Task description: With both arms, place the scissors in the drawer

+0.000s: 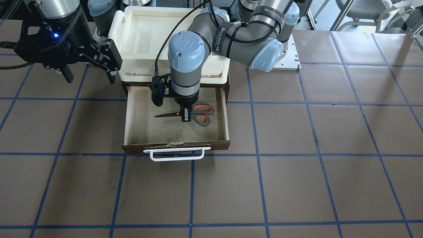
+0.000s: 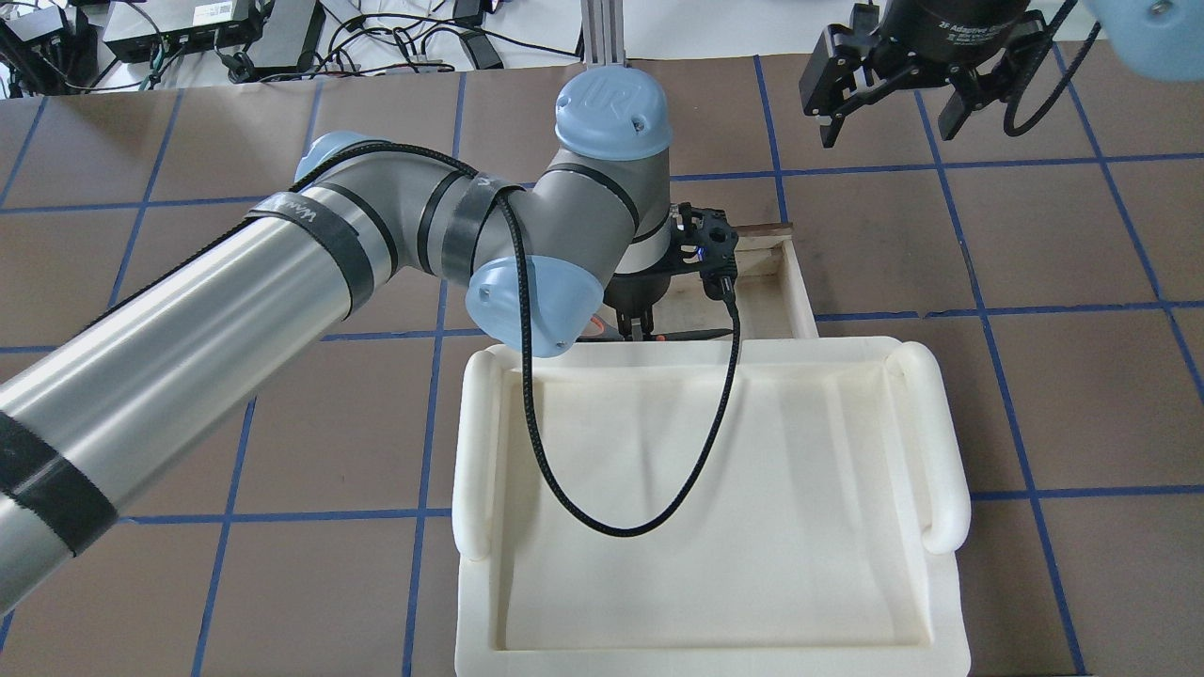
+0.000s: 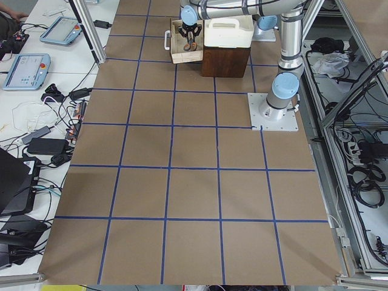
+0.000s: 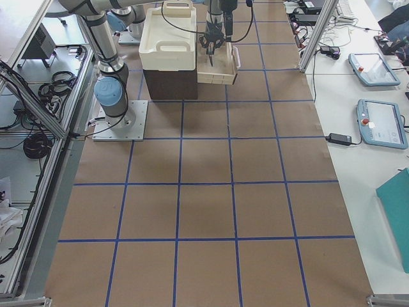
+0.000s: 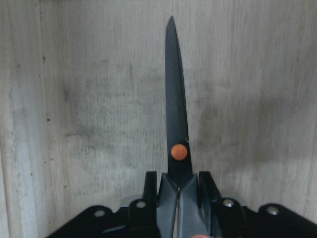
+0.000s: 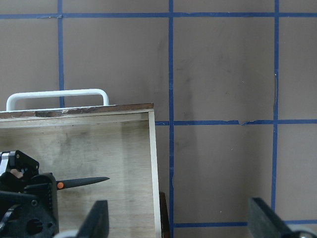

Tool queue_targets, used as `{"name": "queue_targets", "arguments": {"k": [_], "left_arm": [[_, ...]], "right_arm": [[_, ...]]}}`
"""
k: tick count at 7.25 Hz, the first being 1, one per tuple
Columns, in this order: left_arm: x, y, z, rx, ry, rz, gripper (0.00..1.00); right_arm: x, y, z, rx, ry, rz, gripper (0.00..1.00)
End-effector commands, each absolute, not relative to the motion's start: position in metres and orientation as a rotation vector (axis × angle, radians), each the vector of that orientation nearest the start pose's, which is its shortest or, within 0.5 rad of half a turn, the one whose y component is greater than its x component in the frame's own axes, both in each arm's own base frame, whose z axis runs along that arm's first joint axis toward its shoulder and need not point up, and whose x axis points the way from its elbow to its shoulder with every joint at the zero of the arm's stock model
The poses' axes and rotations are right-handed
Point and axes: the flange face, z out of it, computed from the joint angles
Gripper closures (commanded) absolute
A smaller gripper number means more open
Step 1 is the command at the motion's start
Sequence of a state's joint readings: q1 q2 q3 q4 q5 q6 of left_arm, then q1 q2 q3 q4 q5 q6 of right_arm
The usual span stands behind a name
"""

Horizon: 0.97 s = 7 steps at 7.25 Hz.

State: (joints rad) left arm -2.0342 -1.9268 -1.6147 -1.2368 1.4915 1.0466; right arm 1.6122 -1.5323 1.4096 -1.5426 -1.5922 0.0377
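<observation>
The drawer (image 1: 226, 112) stands pulled open, its white bar handle (image 1: 178, 154) towards the operators' side. My left gripper (image 1: 185, 117) reaches straight down into it and is shut on the scissors (image 1: 167, 115) just behind the orange pivot dot. In the left wrist view the scissors (image 5: 176, 124) lie low over the pale plywood floor, blades closed, between my fingers (image 5: 151, 184); I cannot tell whether they touch the floor. My right gripper (image 1: 89, 76) hangs open and empty, high beside the drawer. Its view shows the drawer's corner (image 6: 153, 163) and the blade (image 6: 84, 181).
A cream-white foam tray (image 2: 715, 489) sits on top of the dark-brown cabinet (image 3: 224, 60), right behind the open drawer. The left arm's cable (image 2: 658, 522) loops over the tray. Brown table with blue tape lines (image 1: 297, 185) lies around.
</observation>
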Motion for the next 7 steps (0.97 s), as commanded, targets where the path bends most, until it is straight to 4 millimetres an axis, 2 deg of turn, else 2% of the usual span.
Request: {"name": "queue_targets", "arguments": {"k": [1, 2, 3, 4, 5, 7], "left_arm": [[-0.398, -0.474, 0.299, 2.223, 2.356, 0.074, 0.80], [-0.398, -0.475, 0.299, 2.224, 2.353, 0.072, 0.54], [-0.398, -0.475, 0.301, 2.222, 2.354, 0.058, 0.46], [-0.398, -0.476, 0.309, 2.220, 2.350, 0.036, 0.44], [-0.397, -0.476, 0.326, 2.213, 2.347, -0.012, 0.43], [-0.381, -0.481, 0.362, 2.163, 2.384, -0.078, 0.47]], "right_arm": [[0.152, -0.508, 0.546, -0.006, 3.156, -0.151, 0.00], [0.152, -0.508, 0.546, -0.006, 3.156, -0.151, 0.00], [0.152, -0.508, 0.546, -0.006, 3.156, -0.151, 0.00], [0.152, -0.508, 0.546, -0.008, 3.157, -0.152, 0.00], [0.152, -0.508, 0.546, -0.010, 3.157, -0.154, 0.00], [0.152, -0.508, 0.546, -0.008, 3.157, -0.152, 0.00]]}}
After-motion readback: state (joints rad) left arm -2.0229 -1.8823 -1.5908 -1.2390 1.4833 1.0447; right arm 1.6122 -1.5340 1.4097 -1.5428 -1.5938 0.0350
